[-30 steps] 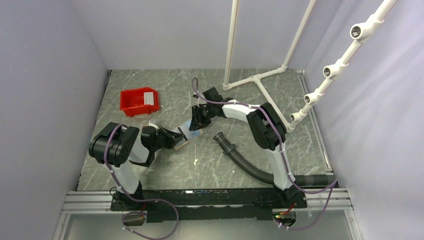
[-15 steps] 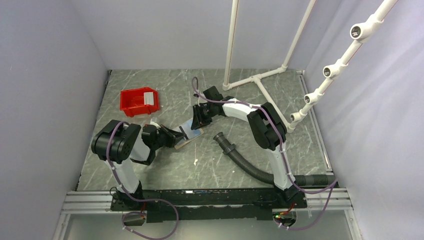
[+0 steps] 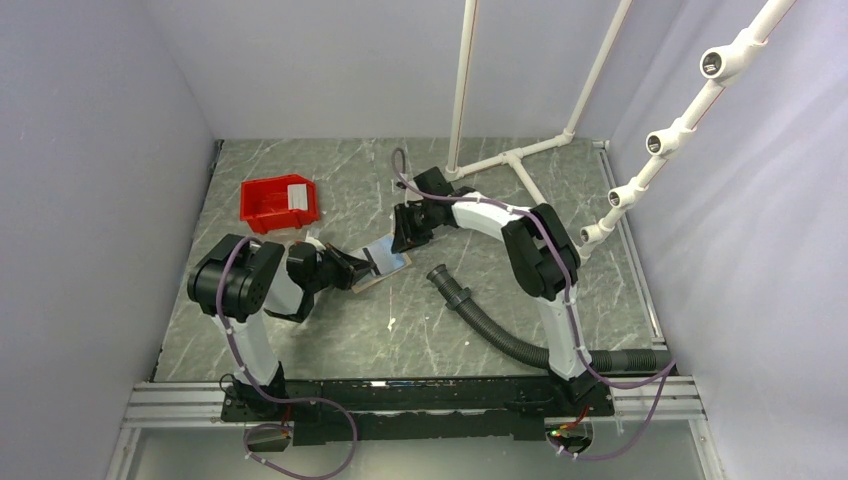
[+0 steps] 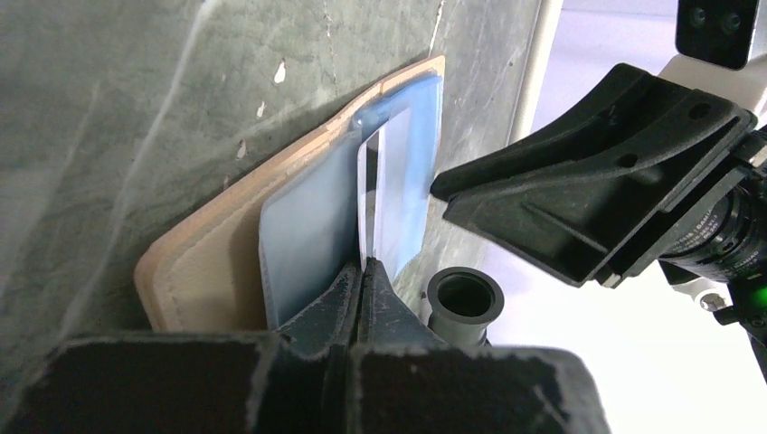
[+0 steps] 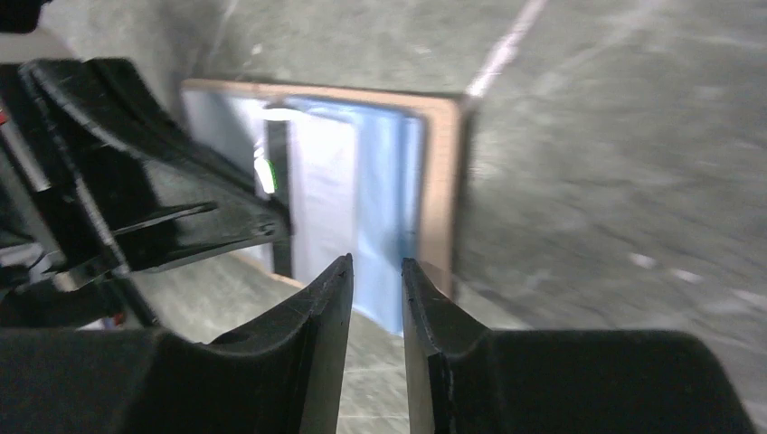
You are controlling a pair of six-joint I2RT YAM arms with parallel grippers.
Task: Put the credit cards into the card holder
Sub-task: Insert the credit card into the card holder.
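Revealing what overhead hides: left end effector (image 4: 362,268) pinching credit card partly in card holder (image 4: 206,264).

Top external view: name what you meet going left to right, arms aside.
Red plastic bin → tan flat card holder → open end of the black ribbed hose → white plastic pipe rail with round fittings along the right wall.
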